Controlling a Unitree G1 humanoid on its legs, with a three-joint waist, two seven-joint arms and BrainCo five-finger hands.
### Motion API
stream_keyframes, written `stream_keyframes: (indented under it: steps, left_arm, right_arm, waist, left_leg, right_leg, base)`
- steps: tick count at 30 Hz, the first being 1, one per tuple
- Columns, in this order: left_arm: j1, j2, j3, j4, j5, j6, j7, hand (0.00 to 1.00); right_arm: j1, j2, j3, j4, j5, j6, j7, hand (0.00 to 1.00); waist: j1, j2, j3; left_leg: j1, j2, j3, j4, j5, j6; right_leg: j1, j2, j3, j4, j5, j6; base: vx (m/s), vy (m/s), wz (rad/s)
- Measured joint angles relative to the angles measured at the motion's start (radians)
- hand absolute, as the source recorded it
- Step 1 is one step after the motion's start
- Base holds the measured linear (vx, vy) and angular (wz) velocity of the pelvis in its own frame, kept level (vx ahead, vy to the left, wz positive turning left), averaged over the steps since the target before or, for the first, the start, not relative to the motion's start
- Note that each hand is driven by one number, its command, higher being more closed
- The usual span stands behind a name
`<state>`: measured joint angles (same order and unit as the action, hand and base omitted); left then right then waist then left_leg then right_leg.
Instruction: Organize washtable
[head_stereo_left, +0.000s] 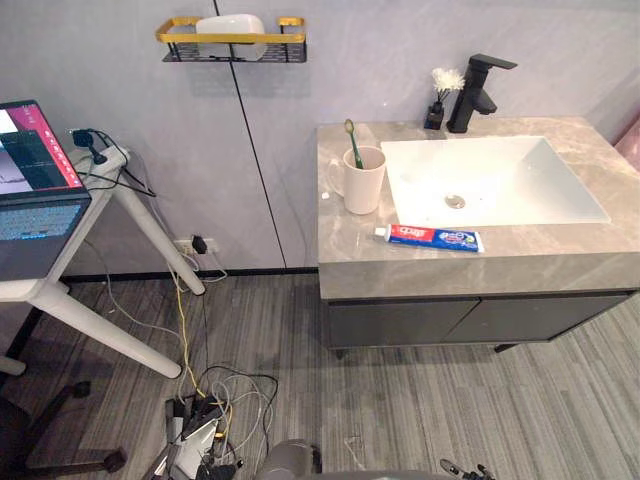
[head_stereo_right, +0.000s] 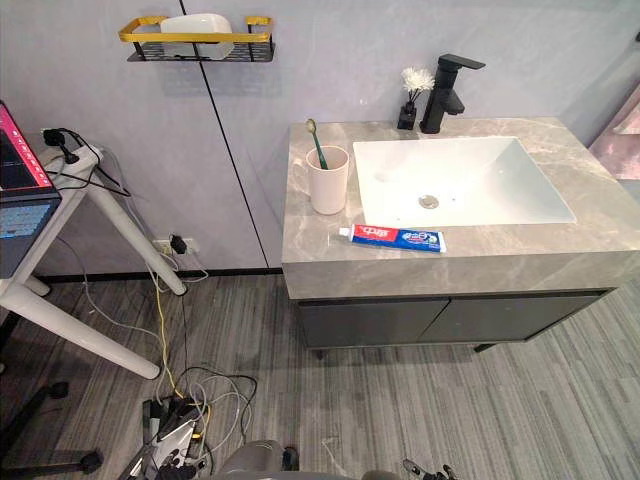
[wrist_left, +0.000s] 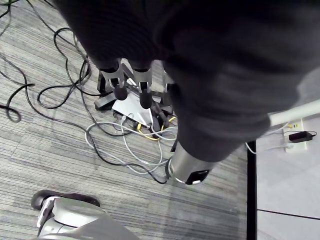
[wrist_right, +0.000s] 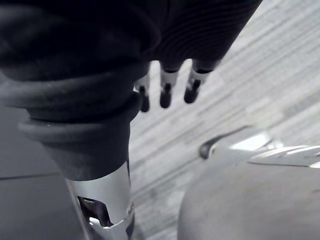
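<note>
Left hand (wrist_left: 141, 82): hung by the floor, fingers loose and slightly apart, nothing held.
Cup (head_stereo_left: 362, 182): toothbrush (head_stereo_left: 352, 142) stood inside.
Toothpaste (head_stereo_left: 430, 237): laid flat near the counter (head_stereo_left: 560, 250) front, probably best pinched mid-tube and stood in the cup.
Right hand (wrist_right: 167, 87): fingers relaxed, empty.

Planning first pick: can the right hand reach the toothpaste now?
Likely yes, once raised: toothpaste lies alone at the counter's front edge, nothing over it; right hand hangs open near the floor.
</note>
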<state>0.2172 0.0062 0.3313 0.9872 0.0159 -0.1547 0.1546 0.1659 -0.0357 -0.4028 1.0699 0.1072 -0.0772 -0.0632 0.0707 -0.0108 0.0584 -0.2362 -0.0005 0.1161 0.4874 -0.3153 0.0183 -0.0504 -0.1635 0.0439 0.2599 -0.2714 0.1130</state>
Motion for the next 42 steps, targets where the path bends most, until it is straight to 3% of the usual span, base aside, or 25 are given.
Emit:
stream_keyframes:
  steps: [2, 4, 5, 7, 10, 13, 14, 15, 16, 17, 18, 20, 23, 25, 27, 29, 31, 39, 40, 42]
  left_arm:
    - [0.001, 0.007, -0.001, 0.005, -0.002, 0.005, 0.0, 0.0]
    - [0.001, 0.027, -0.017, 0.004, 0.0, 0.017, -0.001, 0.0]
    - [0.0, 0.029, -0.017, 0.004, 0.0, 0.017, -0.001, 0.0]
    - [-0.012, 0.037, -0.012, 0.003, 0.002, 0.02, -0.001, 0.0]
    - [-0.026, 0.033, -0.011, 0.003, 0.002, 0.02, -0.001, 0.0]
    - [-0.038, 0.031, -0.01, 0.003, 0.002, 0.019, 0.001, 0.0]
    - [-0.038, 0.03, -0.008, 0.003, 0.002, 0.019, 0.002, 0.0]
    - [-0.038, 0.031, 0.01, 0.001, 0.002, 0.017, 0.002, 0.0]
    - [-0.04, 0.026, 0.022, 0.005, 0.002, 0.018, 0.004, 0.0]
    - [-0.044, -0.012, 0.026, 0.003, 0.002, 0.017, 0.004, 0.0]
    - [-0.054, -0.044, 0.025, -0.005, 0.004, 0.012, 0.003, 0.0]
    - [-0.066, -0.074, 0.03, -0.01, 0.015, 0.01, 0.002, 0.0]
    - [-0.083, -0.08, 0.031, -0.01, 0.016, 0.009, 0.002, 0.0]
    - [-0.083, -0.07, 0.016, -0.01, 0.013, -0.004, 0.003, 0.0]
    - [-0.082, -0.057, -0.019, -0.008, 0.004, -0.008, 0.004, 0.0]
    - [-0.08, -0.042, -0.039, 0.007, -0.005, -0.006, 0.003, 0.0]
    - [-0.083, -0.032, -0.046, 0.036, -0.005, -0.005, 0.001, 0.0]
    - [-0.09, 0.0, -0.075, 0.085, -0.004, -0.002, -0.002, 0.0]
    - [-0.08, 0.039, -0.108, 0.124, -0.002, -0.002, -0.003, 0.0]
    - [-0.08, 0.039, -0.108, 0.124, -0.001, -0.002, -0.003, 0.0]
  right_arm:
    - [0.015, 0.003, 0.011, -0.016, 0.0, 0.001, 0.003, 0.0]
    - [0.041, 0.019, 0.018, -0.074, 0.0, -0.006, 0.003, 0.0]
    - [0.041, 0.021, 0.018, -0.073, 0.0, -0.006, 0.003, 0.0]
    - [0.038, 0.028, 0.018, -0.062, -0.001, -0.004, 0.002, 0.0]
    - [0.037, 0.027, 0.017, -0.067, 0.0, -0.005, 0.002, 0.0]
    - [0.04, 0.028, 0.017, -0.072, 0.0, -0.003, 0.002, 0.0]
    - [0.042, 0.029, 0.019, -0.072, 0.0, -0.002, 0.001, 0.0]
    - [0.05, 0.036, 0.028, -0.069, -0.001, -0.001, 0.0, 0.0]
    - [0.055, 0.037, 0.026, -0.063, 0.003, -0.001, 0.0, 0.0]
    - [0.056, 0.018, 0.021, -0.062, -0.001, 0.0, 0.001, 0.0]
    - [0.061, 0.015, 0.022, -0.056, -0.001, 0.001, -0.002, 0.0]
    - [0.062, 0.004, 0.019, -0.052, 0.0, 0.001, -0.002, 0.0]
    - [0.052, -0.001, 0.019, -0.028, 0.0, 0.006, -0.003, 0.0]
    - [0.031, -0.003, 0.019, 0.004, 0.002, 0.005, -0.004, 0.0]
    - [0.026, -0.009, 0.019, 0.026, 0.002, 0.005, -0.004, 0.0]
    - [0.016, -0.013, 0.019, 0.045, 0.005, 0.005, -0.002, 0.0]
    - [0.016, -0.012, 0.011, 0.047, 0.006, 0.005, -0.003, 0.0]
    - [0.018, -0.008, -0.032, 0.088, 0.007, 0.007, 0.001, 0.0]
    - [0.018, -0.034, -0.025, 0.095, 0.0, 0.01, 0.01, 0.0]
    - [0.018, -0.034, -0.025, 0.095, 0.0, 0.01, 0.01, 0.0]
  waist:
    - [0.001, -0.002, -0.003]
    - [-0.01, -0.01, 0.002]
    - [-0.011, -0.013, 0.001]
    - [-0.018, -0.03, 0.004]
    - [-0.028, -0.025, 0.003]
    - [-0.026, -0.024, 0.003]
    - [-0.026, -0.027, 0.002]
    - [-0.028, -0.045, -0.004]
    - [-0.03, -0.045, -0.005]
    - [-0.031, -0.009, -0.019]
    - [-0.032, -0.002, -0.028]
    - [-0.033, 0.012, -0.028]
    - [-0.041, 0.013, -0.027]
    - [-0.057, 0.006, -0.024]
    - [-0.054, 0.003, -0.026]
    - [-0.055, 0.003, -0.029]
    - [-0.057, 0.017, -0.035]
    - [-0.061, 0.017, -0.026]
    - [-0.084, 0.048, 0.034]
    - [-0.084, 0.048, 0.034]
  left_leg:
    - [0.044, -0.007, 0.034, -0.025, -0.012, 0.021]
    - [0.132, 0.008, 0.048, -0.034, -0.025, 0.05]
    - [0.139, 0.012, 0.052, -0.034, -0.029, 0.051]
    - [0.211, 0.05, 0.051, -0.065, -0.038, 0.046]
    - [0.287, 0.105, 0.052, -0.152, -0.017, 0.001]
    - [0.333, 0.148, 0.063, -0.19, -0.019, -0.053]
    - [0.362, 0.162, 0.074, -0.203, -0.027, -0.081]
    - [0.387, 0.157, 0.076, -0.213, -0.037, -0.11]
    - [0.403, 0.16, 0.071, -0.216, -0.048, -0.127]
    - [0.424, 0.201, 0.062, -0.233, -0.034, -0.157]
    - [0.424, 0.211, 0.045, -0.245, 0.007, -0.183]
    - [0.422, 0.238, 0.021, -0.249, 0.046, -0.2]
    - [0.394, 0.269, -0.034, -0.221, 0.135, -0.188]
    - [0.338, 0.275, -0.033, -0.172, 0.139, -0.183]
    - [0.317, 0.247, -0.016, -0.185, 0.137, -0.179]
    - [0.32, 0.235, -0.009, -0.255, 0.141, -0.173]
    - [0.342, 0.231, -0.007, -0.344, 0.141, -0.171]
    - [0.394, 0.168, 0.004, -0.383, 0.122, -0.137]
    - [0.426, 0.158, -0.005, -0.436, 0.11, -0.127]
    - [0.426, 0.158, -0.005, -0.436, 0.11, -0.127]
  right_leg:
    - [-0.048, -0.011, 0.006, 0.166, 0.006, 0.02]
    - [-0.196, -0.011, -0.022, 0.529, 0.097, 0.0]
    - [-0.203, -0.012, -0.025, 0.556, 0.109, -0.004]
    - [-0.241, -0.016, -0.104, 0.66, 0.063, -0.032]
    - [-0.273, -0.012, -0.199, 0.527, 0.016, -0.036]
    - [-0.287, -0.008, -0.2, 0.315, 0.043, -0.043]
    - [-0.283, -0.003, -0.185, 0.202, 0.119, -0.051]
    - [-0.274, -0.013, -0.154, 0.127, 0.259, -0.067]
    - [-0.271, -0.018, -0.14, 0.145, 0.228, 0.005]
    - [-0.282, 0.011, -0.155, 0.205, 0.181, -0.022]
    - [-0.295, 0.013, -0.165, 0.245, 0.129, -0.031]
    - [-0.298, 0.026, -0.192, 0.286, 0.087, -0.057]
    - [-0.252, 0.031, -0.268, 0.294, 0.037, -0.099]
    - [-0.171, 0.024, -0.333, 0.212, 0.04, -0.104]
    - [-0.136, 0.024, -0.366, 0.164, 0.055, -0.101]
    - [-0.116, 0.039, -0.371, 0.113, 0.07, -0.078]
    - [-0.121, 0.057, -0.363, 0.074, 0.109, -0.071]
    - [-0.055, 0.049, -0.286, -0.056, 0.221, -0.044]
    - [0.079, 0.087, -0.266, -0.359, 0.387, -0.029]
    - [0.079, 0.087, -0.266, -0.359, 0.387, -0.029]
  base:
    - [0.16, 0.095, -0.39]
    - [0.26, 0.084, -0.28]
    - [0.31, 0.018, -0.06]
    - [0.25, -0.045, 0.0]
    - [0.3, -0.123, -0.08]
    - [0.28, -0.204, -0.13]
    - [0.39, -0.359, -0.22]
    - [0.41, -0.402, -0.12]
    - [0.35, -0.366, -0.02]
    - [0.33, -0.372, 0.15]
    - [0.3, -0.358, 0.13]
    - [0.27, -0.379, 0.28]
    - [0.21, -0.353, 0.64]
    - [0.07, -0.227, 0.87]
    - [-0.04, -0.105, 0.58]
    - [-0.06, -0.013, 0.21]
    - [-0.01, 0.108, -0.01]
    - [-0.01, 0.149, -0.1]
    - [-0.01, 0.041, -0.04]
    - [0.0, 0.0, 0.0]
